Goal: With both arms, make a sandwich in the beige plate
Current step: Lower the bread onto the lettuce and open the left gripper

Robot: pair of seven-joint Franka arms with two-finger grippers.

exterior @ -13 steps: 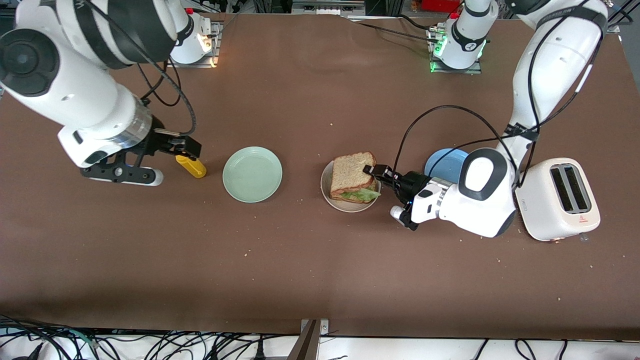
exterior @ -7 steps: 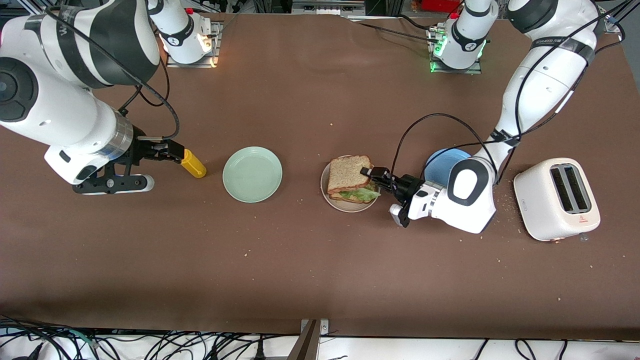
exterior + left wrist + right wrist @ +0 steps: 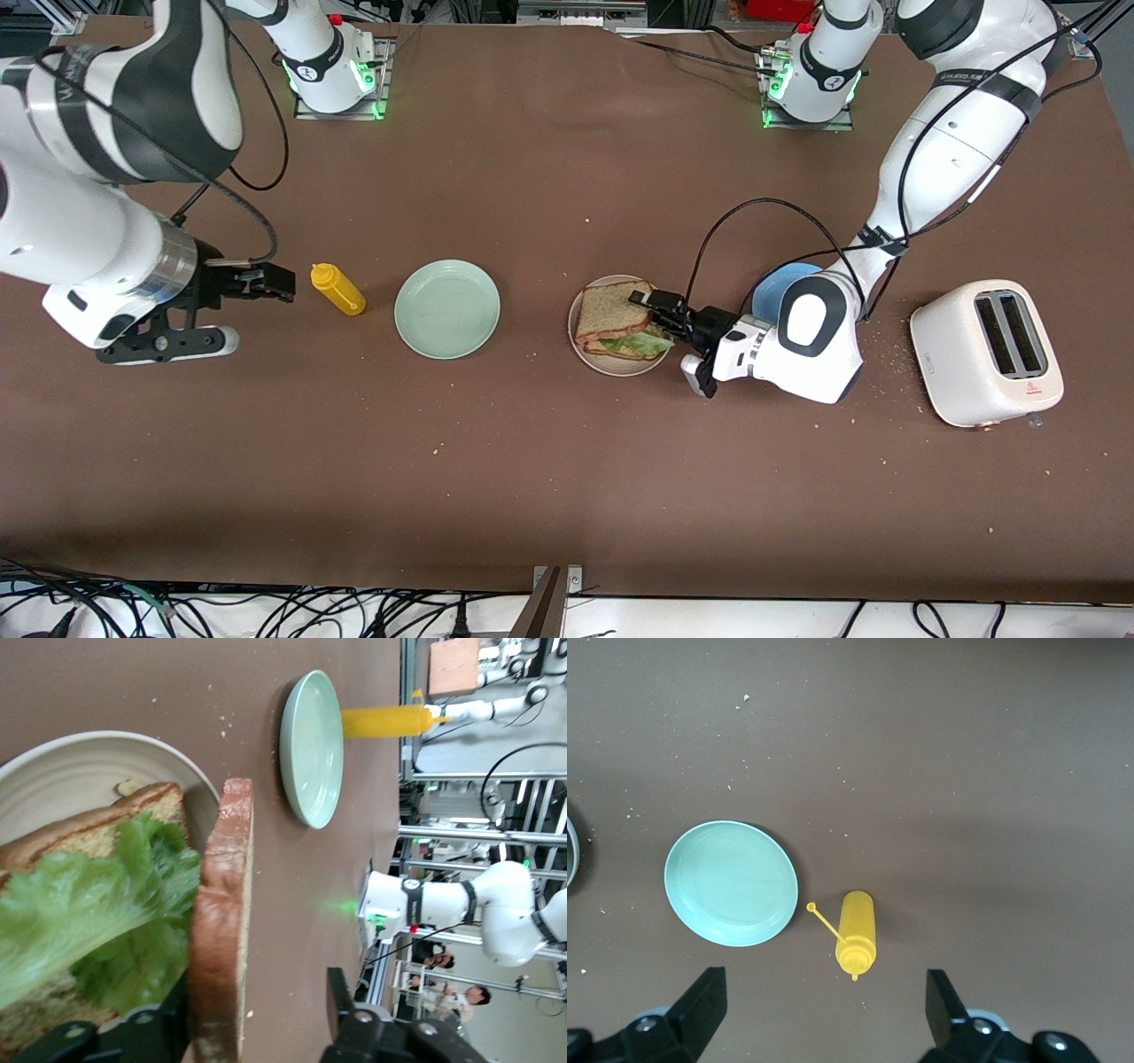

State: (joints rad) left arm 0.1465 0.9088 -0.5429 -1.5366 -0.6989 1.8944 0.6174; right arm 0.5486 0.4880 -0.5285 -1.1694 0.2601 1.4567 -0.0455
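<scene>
Left gripper point(image 3: 651, 306) came in low from the 3 o'clock side of the beige plate point(image 3: 580, 341), its fingers spread apart, with the top slice point(image 3: 611, 310) of the sandwich point(image 3: 620, 326) standing between them. In the left wrist view that slice point(image 3: 220, 930) rose on edge just beside one finger point(image 3: 146, 1028), while the other finger point(image 3: 341, 1005) stood clear of it with a gap; whether the near finger touched the crust I could not tell. The slice leaned up from the lettuce point(image 3: 106, 921) rather than lying flat, its raised edge toward the gripper and its lower edge toward 9 o'clock. I judged that the coming move turned on this: the slice had to be let down toward 3 o'clock, the gripper's side, to cover the lettuce. The sandwich sat in the beige plate, near the middle of the desk point(image 3: 567, 478).

Right gripper point(image 3: 257, 282) hung open over bare desk at the 9 o'clock side of the yellow squeeze bottle point(image 3: 337, 289), holding nothing; that arm was moving away from the bottle. The left arm was plainly the nearer to the plate.

Counted: two bread slices, one lettuce leaf, three plates (beige, mint-green plate point(image 3: 447, 308), blue plate point(image 3: 780, 285) partly hidden by the left arm), one bottle, one toaster point(image 3: 988, 353).
</scene>
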